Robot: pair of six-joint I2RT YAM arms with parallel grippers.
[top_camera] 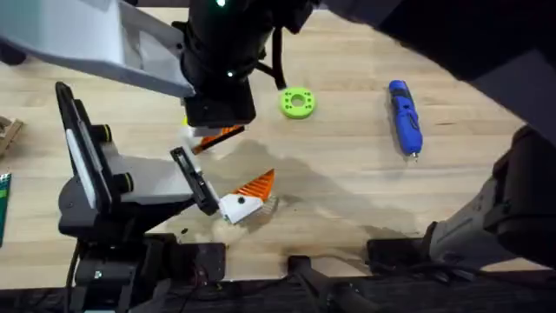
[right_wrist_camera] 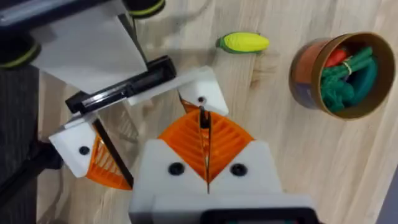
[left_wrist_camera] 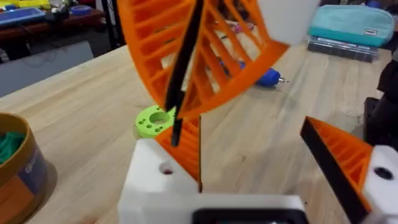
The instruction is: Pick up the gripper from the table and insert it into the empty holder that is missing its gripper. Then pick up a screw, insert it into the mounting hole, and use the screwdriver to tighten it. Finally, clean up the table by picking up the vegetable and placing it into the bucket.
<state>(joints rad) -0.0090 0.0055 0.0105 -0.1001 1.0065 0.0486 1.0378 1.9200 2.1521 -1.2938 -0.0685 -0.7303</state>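
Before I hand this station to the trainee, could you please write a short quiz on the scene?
1. True or false: the blue screwdriver lies on the table, apart from the green ring.
2. Relative to the orange bucket, the yellow-green toy vegetable lies: A inside it; B on the table outside it; C on its rim.
3. Which arm's pincer has its fingers apart?
Key: 1 true; 2 B; 3 the left pincer.
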